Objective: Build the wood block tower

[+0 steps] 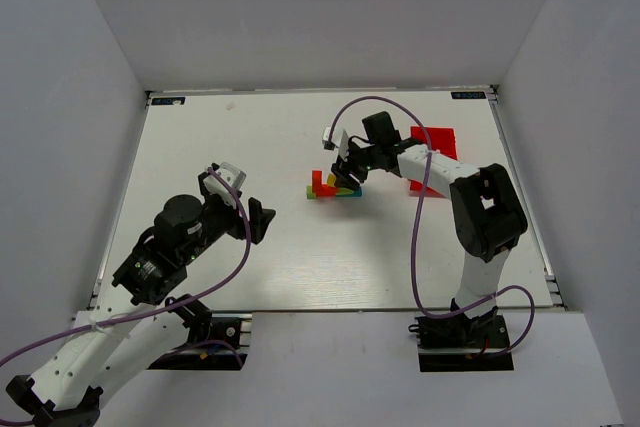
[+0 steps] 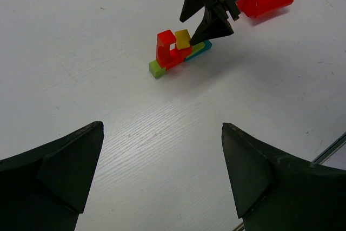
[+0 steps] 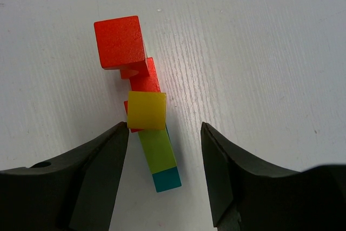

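Black left hand [image 2: 162,177] spread wide, right hand [image 3: 165,174] parted, empty, over smooth painted wooden blocks [image 3: 141,106]

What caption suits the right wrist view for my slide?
Open right pincer hovers above the wood block tower, its yellow cube topmost.

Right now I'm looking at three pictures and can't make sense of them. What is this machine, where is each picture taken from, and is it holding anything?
These are two robot arms bolted to a white table. One picture looks down from above; the other two come from cameras on each wrist, so the dark shapes at the bottom are that arm's own fingers. On the table sit a small stack of painted wooden blocks and a red plastic bin. The left hand waits wide open, away from the blocks. The right hand hovers open over the blocks, straddling a yellow cube. Neither holds anything.
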Controlling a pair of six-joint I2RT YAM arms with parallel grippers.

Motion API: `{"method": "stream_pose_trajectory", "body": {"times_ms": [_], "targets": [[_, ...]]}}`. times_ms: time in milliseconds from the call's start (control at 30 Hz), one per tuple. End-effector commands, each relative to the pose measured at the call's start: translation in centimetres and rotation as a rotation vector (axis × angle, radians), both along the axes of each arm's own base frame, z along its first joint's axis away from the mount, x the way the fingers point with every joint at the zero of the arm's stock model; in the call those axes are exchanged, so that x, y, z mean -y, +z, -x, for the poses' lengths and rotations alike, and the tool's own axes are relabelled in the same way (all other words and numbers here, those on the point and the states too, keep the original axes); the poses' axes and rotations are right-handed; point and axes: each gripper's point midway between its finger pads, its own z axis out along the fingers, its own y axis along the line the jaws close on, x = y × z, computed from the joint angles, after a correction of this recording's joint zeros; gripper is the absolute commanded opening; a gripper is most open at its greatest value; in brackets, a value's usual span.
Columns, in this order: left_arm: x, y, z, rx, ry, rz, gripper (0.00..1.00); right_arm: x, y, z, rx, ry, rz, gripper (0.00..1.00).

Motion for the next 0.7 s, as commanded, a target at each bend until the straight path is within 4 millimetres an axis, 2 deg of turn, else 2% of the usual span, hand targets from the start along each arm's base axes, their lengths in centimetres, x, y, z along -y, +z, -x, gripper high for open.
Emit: {"method": "stream_pose_trajectory", "body": {"times_ms": [0, 667], "targets": [[-0.17, 0.30, -0.08, 0.002, 0.010, 0.007, 1.00, -0.01, 0.93, -0.62, 0.035, -0.002, -0.022, 0.62], [-0.17, 0.30, -0.08, 0.002, 0.010, 0.007, 1.00, 0.28, 1.02, -0.73, 0.037, -0.009, -0.027, 0.62]]}}
